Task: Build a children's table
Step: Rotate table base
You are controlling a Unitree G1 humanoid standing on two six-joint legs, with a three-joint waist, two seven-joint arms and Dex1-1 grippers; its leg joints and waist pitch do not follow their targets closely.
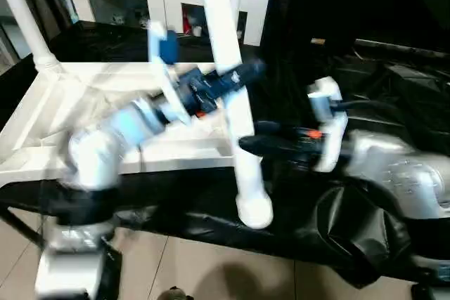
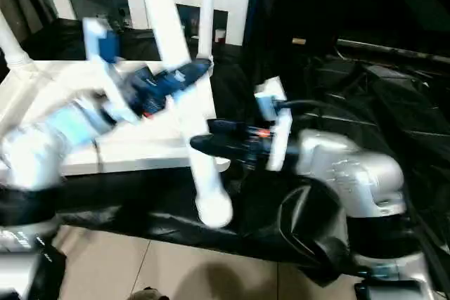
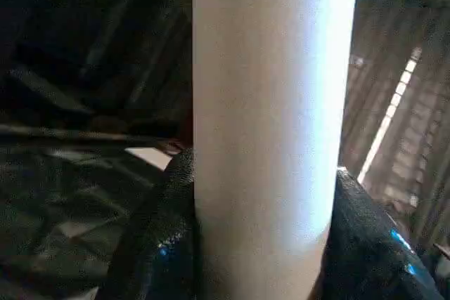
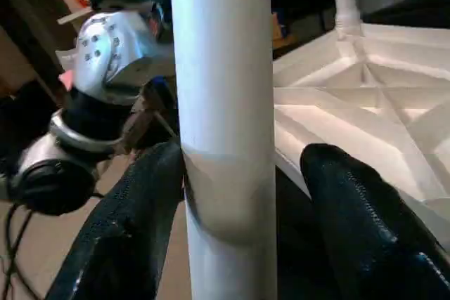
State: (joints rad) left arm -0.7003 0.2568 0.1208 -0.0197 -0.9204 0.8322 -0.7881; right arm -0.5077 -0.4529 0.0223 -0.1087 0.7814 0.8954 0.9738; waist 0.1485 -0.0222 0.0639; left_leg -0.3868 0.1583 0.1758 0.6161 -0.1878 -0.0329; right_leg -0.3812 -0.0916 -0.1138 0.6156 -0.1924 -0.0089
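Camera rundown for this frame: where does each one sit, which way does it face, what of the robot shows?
Left eye: head, forward-down at upturned tabletop; silver forearms, left pincer gripping the table leg.
Right eye: same scene, slightly offset; right pincer at the leg's socket end.
Left wrist: along its fingers, clamped on the leg.
Right wrist: along its fingers, one finger off the leg; left forearm beyond.
Shared: all four show that leg.

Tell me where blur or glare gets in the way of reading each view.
Left eye view: the left arm is smeared by motion, while the near leg stays readable. Right eye view: same smear on that arm. Left wrist view: window light glares down one side of the leg, background dim. Right wrist view: the tabletop ribs read fairly clearly; the finger apart from the leg is soft.
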